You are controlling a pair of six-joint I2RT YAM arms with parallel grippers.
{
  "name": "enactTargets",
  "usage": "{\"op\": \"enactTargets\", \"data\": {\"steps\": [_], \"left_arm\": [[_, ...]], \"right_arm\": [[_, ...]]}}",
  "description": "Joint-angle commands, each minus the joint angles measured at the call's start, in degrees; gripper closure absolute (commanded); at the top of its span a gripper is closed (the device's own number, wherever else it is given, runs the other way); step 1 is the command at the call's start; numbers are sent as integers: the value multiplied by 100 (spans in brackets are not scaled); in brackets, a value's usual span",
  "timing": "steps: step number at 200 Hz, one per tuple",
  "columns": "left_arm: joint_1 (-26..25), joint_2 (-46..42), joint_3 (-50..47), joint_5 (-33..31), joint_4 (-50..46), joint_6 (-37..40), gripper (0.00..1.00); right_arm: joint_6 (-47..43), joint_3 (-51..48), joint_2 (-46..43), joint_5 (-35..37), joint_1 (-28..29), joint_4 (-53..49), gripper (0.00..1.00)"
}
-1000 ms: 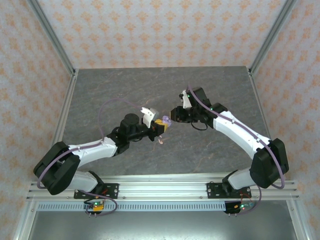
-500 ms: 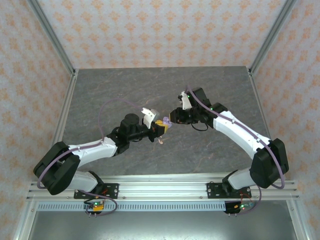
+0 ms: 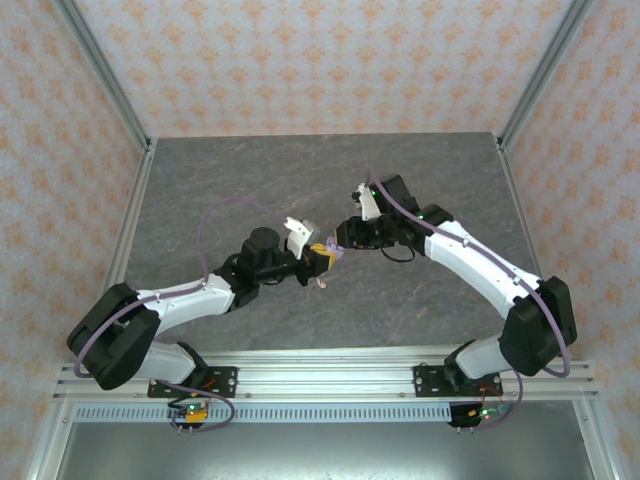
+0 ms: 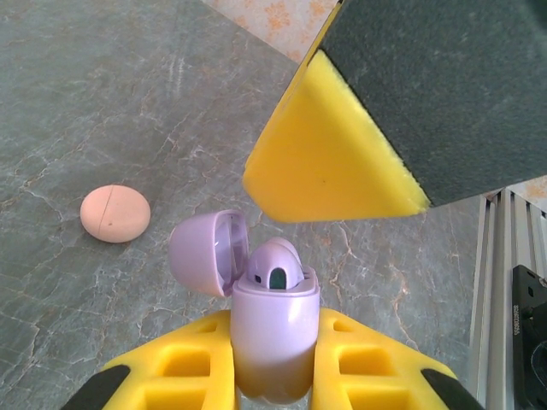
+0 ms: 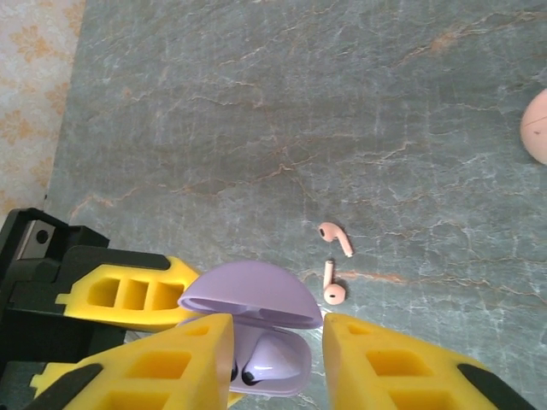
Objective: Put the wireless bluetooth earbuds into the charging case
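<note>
My left gripper (image 4: 275,376) is shut on the body of a lilac charging case (image 4: 275,342), held above the table with its lid (image 4: 208,252) swung open. A lilac earbud (image 4: 275,265) sits in the case, its head poking out of the top. My right gripper (image 5: 278,367) hovers over the case mouth, open, with a yellow finger on either side of the earbud (image 5: 272,357). Two pale pink earbuds (image 5: 335,238) (image 5: 332,286) lie loose on the table below. From above, both grippers (image 3: 322,255) (image 3: 342,240) meet at the case (image 3: 333,246) mid-table.
A closed pale pink round case (image 4: 115,213) lies on the grey marbled table, also at the right edge of the right wrist view (image 5: 537,128). An aluminium rail (image 4: 500,282) runs along the near table edge.
The right gripper's jaws have spread a little apart over the case and shifted slightly left. The left arm and the case have stayed put.
</note>
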Motion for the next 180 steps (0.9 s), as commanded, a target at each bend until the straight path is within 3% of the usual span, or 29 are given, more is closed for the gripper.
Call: {"op": "enactTargets", "data": {"steps": [1,26,63,127,180], "left_arm": [[-56,-88,144,-200,-100,132,82],[-56,-154,144,-223,-175,176,82],[-57,-344,135,133,-241,306,82],[-56,-766,400,1045,-1059,941,82],[-56,-833,478,1245,-1350,1119,82]], "right_arm": [[60,109,-148,534,15,-69,66],[313,-1,-286,904,-113,8,66],[477,-140,-174,917,-359,-25,66],[261,92,365,199,-440,-322,82],[189,132,567,-486,-439,-211,92]]}}
